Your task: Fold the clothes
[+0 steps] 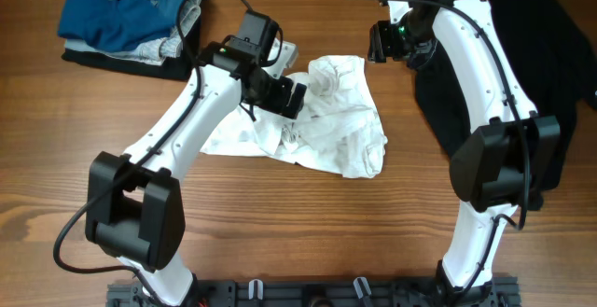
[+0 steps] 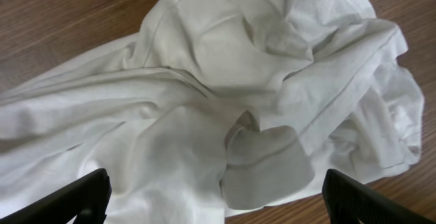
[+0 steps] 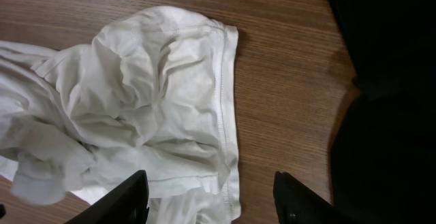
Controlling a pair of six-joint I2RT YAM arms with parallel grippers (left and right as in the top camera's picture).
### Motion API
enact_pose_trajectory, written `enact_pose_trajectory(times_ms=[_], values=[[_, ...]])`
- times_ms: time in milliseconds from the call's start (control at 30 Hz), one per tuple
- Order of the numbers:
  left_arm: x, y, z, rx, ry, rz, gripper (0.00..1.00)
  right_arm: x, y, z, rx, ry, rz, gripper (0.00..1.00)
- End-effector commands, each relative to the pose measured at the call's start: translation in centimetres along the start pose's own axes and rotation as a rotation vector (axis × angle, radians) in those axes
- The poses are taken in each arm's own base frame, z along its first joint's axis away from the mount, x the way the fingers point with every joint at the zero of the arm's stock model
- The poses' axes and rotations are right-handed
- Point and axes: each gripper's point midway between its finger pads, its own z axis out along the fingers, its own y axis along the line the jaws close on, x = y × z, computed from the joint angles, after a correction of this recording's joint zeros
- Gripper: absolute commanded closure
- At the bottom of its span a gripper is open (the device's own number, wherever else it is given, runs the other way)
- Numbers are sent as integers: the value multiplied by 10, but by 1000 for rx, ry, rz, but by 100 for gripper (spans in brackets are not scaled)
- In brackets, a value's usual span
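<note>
Right wrist shows black garment (image 3: pixel 388 115); left only white shirt (image 2: pixel 204 81) (crumpled).

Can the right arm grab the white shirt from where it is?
Probably yes. The right gripper hangs open over the hemmed edge of the white shirt, nothing lies between them, and the black garment lies aside.

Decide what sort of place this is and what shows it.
Probably a robotics lab bench for laundry-folding practice: two robot arms at a wooden table, a crumpled white shirt between them, folded clothes stacked in a corner.
</note>
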Motion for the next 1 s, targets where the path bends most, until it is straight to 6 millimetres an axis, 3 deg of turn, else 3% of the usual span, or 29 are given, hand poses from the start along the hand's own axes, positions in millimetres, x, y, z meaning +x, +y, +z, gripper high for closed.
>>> enact_pose_trajectory(times_ms=[0,100,167,267,400,567,667,767,967], values=[[-17,12,-28,6,-77,-106,0,0,5,-6,-20,-11,9,40],[4,37,-33,-20,-5,-181,4,0,6,-6,-21,-13,9,41],[17,38,-28,-17,57,-177,8,6,5,-4,-21,14,24,41],[13,27,-24,5,46,-153,7,44,11,27,-105,151,79,41],[13,27,-24,4,46,-153,6,79,15,67,-204,241,114,25],[13,27,-24,4,46,-153,6,95,4,106,-197,221,105,6],[13,27,-24,3,46,-153,5,100,-6,128,-155,187,121,6],[13,27,-24,3,46,-153,4,106,-6,144,-150,168,163,12],[13,28,-24,-1,46,-153,4,122,18,163,-114,179,132,27]])
